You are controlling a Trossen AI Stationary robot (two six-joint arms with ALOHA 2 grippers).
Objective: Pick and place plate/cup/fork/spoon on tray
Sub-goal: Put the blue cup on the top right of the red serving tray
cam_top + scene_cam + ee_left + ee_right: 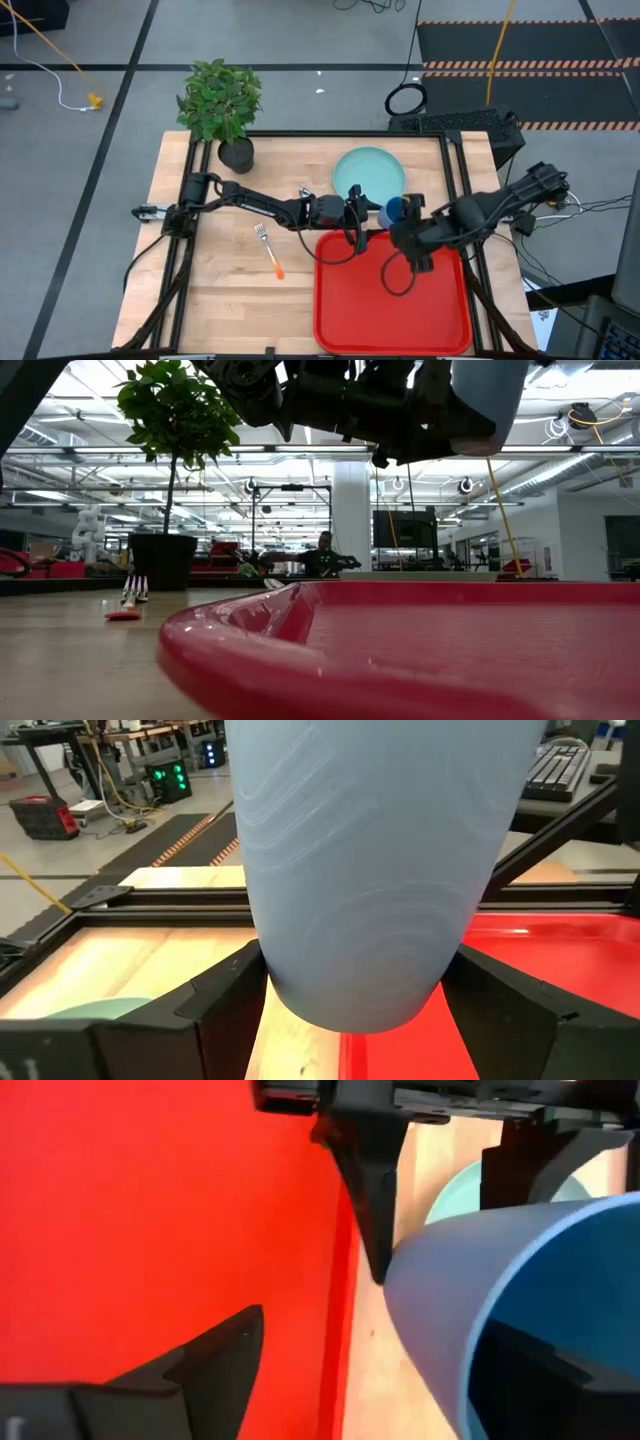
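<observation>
- Cup (393, 210): bright blue, held above the worktop at the far edge of the tray, between both grippers; no writing or label can be read on it.
- Left gripper (368, 213): jaws clenched on the cup's wall, seen on both sides of it in the left wrist view.
- Right gripper (404, 214): at the cup's other side; one finger is seen inside the cup's rim, the hold itself cannot be told.
- Tray (340, 310): red, on the wooden worktop (220, 290), unmarked.
- Plate (369, 170): mint green, beyond the tray, near the cup.
- Fork (268, 249): orange-handled, lying on the worktop left of the tray.
- Potted plant (222, 105): in a black pot, at the far left corner.
</observation>
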